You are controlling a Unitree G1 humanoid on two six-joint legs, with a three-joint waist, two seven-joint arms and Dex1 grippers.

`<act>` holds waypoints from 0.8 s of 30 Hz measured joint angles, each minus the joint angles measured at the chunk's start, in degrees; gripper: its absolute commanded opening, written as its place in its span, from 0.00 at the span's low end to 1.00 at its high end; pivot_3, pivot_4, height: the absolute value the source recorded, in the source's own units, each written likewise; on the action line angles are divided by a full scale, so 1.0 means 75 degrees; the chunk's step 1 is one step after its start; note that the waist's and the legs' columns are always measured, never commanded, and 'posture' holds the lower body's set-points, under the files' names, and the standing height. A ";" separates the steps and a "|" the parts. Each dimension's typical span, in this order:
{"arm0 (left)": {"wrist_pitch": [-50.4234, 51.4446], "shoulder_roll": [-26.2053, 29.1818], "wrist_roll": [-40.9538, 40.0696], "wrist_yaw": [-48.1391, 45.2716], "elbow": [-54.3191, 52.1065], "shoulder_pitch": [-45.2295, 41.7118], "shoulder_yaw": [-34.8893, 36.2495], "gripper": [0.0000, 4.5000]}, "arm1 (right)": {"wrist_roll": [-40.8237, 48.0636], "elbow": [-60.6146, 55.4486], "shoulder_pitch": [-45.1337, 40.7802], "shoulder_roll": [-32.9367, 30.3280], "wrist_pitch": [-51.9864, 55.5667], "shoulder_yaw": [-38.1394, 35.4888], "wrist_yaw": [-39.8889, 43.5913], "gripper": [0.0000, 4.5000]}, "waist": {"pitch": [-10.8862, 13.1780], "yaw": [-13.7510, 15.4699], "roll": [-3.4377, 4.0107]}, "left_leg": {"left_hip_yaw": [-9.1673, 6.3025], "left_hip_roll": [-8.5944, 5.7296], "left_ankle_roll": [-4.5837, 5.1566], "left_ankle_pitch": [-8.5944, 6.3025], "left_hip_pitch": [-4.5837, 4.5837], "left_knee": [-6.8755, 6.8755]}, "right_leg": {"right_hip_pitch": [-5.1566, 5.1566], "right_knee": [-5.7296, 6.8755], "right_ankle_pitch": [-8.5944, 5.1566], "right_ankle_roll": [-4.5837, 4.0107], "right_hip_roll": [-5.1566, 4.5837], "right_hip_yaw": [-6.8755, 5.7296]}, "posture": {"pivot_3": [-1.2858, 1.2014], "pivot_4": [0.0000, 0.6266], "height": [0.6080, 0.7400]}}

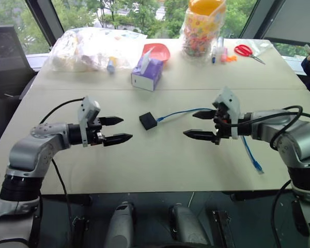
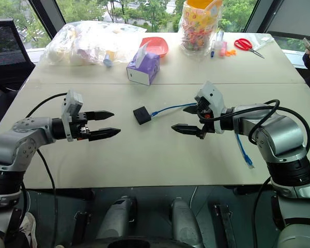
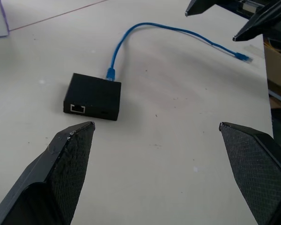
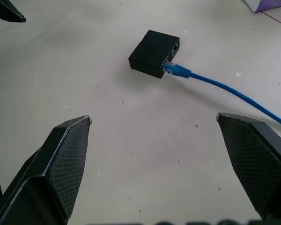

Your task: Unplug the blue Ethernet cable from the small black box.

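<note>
Between both wide-open, empty end effectors point(image 1: 115, 129) point(image 1: 200, 125), blue Ethernet cable point(image 1: 178, 112) remains plugged into small black box point(image 1: 148, 121)

A wide, pale beige bench point(image 1: 160, 155) fills the middle of the room, made of two tops pushed together with a thin seam running across between them. Behind its far edge stand large windows point(image 1: 129, 13) with dark slanted frames, and green trees outside send soft daylight over the surface. A dark mesh-backed chair point(image 2: 8, 51) stands at the bench's far left corner, and under the near edge the floor point(image 1: 155, 199) is dark.
</note>
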 measured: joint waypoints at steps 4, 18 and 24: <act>-0.0015 -0.0003 0.0006 0.0014 0.0000 0.0001 0.0003 0.99 | 0.0000 -0.0022 -0.0028 0.0035 0.0020 0.0008 -0.0052 1.00 | 0.0000 0.0001 0.0000 | 0.0000 0.0000 0.0000 0.0000 0.0000 0.0024 | 0.0007 0.0010 0.0000 -0.0002 -0.0002 0.0001 | 0.52 0.24 0.96; -0.0559 -0.0284 0.0449 0.0097 0.0363 0.0160 -0.0020 0.99 | -0.0681 -0.0032 -0.0173 0.0064 -0.0597 0.0498 -0.0281 1.00 | 0.0000 0.0005 0.0000 | 0.0001 0.0000 0.0000 0.0000 -0.0001 0.0031 | 0.0008 0.0018 0.0002 0.0001 -0.0001 0.0001 | 0.52 0.24 0.96; -0.0757 -0.0329 0.0657 0.0139 0.0622 0.0021 -0.0019 0.99 | -0.0925 0.0043 -0.0192 0.0165 -0.0851 0.0574 -0.0298 1.00 | 0.0000 0.0011 0.0000 | 0.0001 0.0000 0.0001 0.0000 -0.0001 0.0035 | 0.0009 0.0021 0.0011 0.0017 -0.0001 0.0002 | 0.52 0.24 0.96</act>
